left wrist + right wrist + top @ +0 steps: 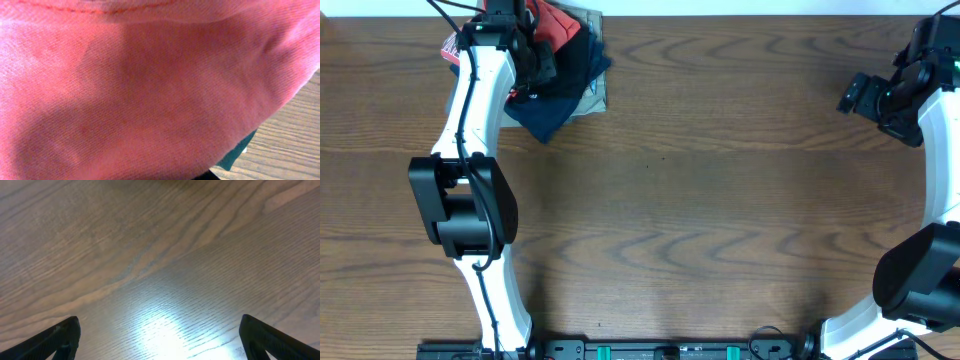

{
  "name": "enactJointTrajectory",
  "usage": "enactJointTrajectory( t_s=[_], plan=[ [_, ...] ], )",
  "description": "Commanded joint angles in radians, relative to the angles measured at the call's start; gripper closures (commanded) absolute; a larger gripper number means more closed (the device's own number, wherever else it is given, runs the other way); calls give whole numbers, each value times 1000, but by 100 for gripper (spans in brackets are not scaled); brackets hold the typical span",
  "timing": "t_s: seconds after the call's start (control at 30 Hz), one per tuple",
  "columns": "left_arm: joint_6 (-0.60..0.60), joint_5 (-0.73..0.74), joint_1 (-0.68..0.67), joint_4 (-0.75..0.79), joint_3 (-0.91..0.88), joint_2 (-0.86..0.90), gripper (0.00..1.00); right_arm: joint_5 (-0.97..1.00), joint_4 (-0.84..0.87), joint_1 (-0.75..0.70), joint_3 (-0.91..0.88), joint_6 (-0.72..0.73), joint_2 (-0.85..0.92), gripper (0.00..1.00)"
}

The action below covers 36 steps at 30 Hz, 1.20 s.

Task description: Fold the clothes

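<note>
The clothes, a red-orange T-shirt [556,22], hang bunched above a garment pile at the table's far left corner. My left gripper [534,62] holds the shirt up above that pile, its fingers buried among the fabric. In the left wrist view the red-orange T-shirt [140,90] fills nearly the whole frame and hides the jaws. My right gripper [850,95] hovers at the far right over bare wood. It stands open [160,342] with nothing between its dark fingertips [62,337].
Dark navy and black garments [558,90] lie under and beside the red shirt, on a khaki piece [600,95]. A dark teal edge [240,152] shows below the red cloth. The wooden table [700,200] stretches between the two arms.
</note>
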Motion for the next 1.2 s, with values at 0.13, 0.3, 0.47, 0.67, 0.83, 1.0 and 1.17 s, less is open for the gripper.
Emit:
enactJointTrajectory(
  t_s=[0.13, 0.3, 0.47, 0.67, 0.83, 1.0, 1.17],
  plan=[
    [49, 65, -29, -29, 13, -9, 81, 10, -1, -1, 3, -5, 2, 1],
    [107, 64, -68, -16, 13, -11, 81, 10, -1, -1, 3, -5, 2, 1],
    [140, 41, -84, 2, 13, -10, 81, 10, -1, -1, 3, -5, 2, 1],
    [156, 42, -84, -20, 13, -10, 81, 10, -1, -1, 3, -5, 2, 1],
    [265, 40, -102, -66, 13, -20, 91, 10, -1, -1, 3, -5, 2, 1],
    [179, -53, -110, -63, 13, -55, 90, 10, -1, -1, 3, -5, 2, 1],
    [76, -53, -104, -76, 13, -74, 74, 10, -1, -1, 3, -5, 2, 1]
  ],
)
